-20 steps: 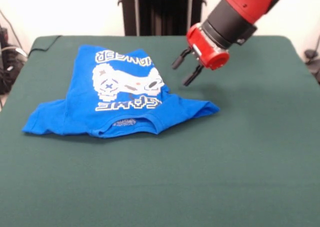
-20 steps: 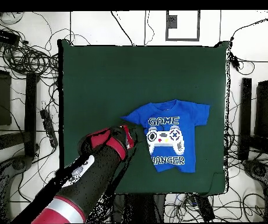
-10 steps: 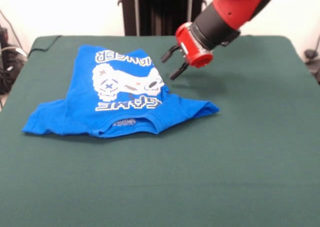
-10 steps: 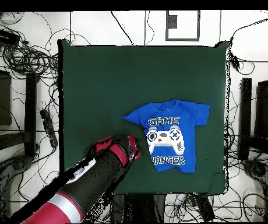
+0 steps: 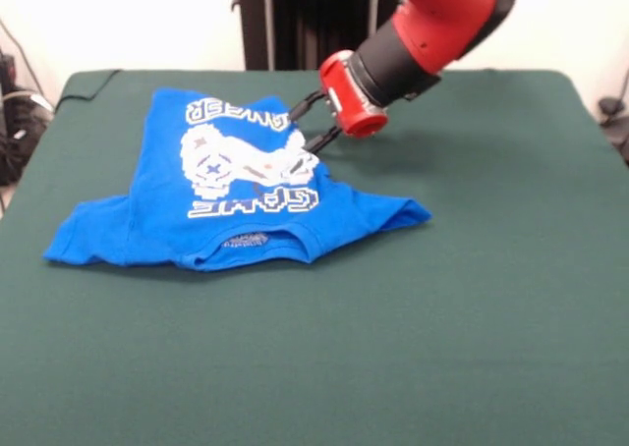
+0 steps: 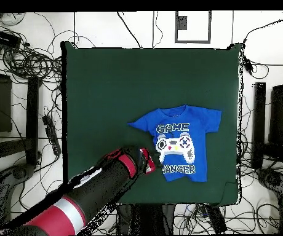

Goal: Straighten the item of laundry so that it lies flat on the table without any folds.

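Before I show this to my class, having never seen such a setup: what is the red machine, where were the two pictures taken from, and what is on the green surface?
The red and black machine is a robot arm ending in a gripper with two dark fingers, which are open and hold nothing. One picture looks across the table toward the robot; the other looks straight down from above. On the large table covered in dark green cloth lies a small bright blue T-shirt with a white game-controller print, one sleeve bunched. In the front picture the gripper sits at the shirt's edge beside the print.
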